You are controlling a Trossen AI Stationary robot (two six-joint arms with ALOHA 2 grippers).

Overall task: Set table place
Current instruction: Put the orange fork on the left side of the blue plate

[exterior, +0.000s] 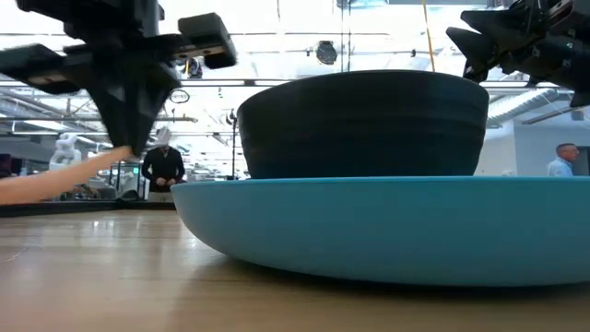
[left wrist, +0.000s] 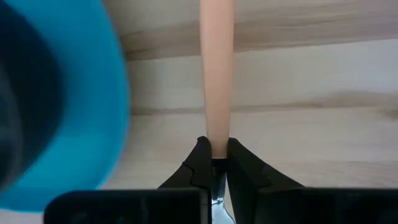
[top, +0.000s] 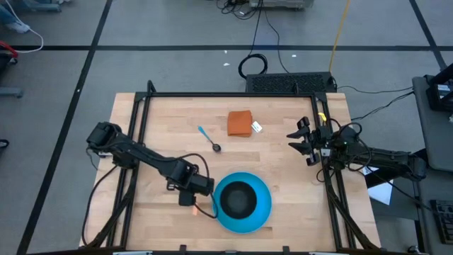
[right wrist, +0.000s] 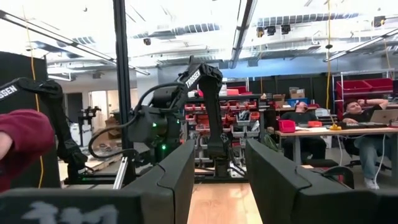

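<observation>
Noted black bowl (top: 239, 198) seated in blue plate (top: 262, 211) on counter (top: 283, 156); spoon (top: 209, 139) and orange cloth (top: 240, 122) lay beyond. Left gripper (left wrist: 213, 155) jaws pinched orange fork handle (left wrist: 216, 74) beside plate, long axis running straight out from jaws. Right gripper (top: 306, 143) jaws spread at counter's right edge.

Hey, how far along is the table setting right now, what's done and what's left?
Done: the black bowl sits on the blue plate. In hand: the left gripper is shut on the fork just left of the plate. Left: the spoon lies mid-table, away from the plate. The right gripper waits open at the table's right edge.
</observation>
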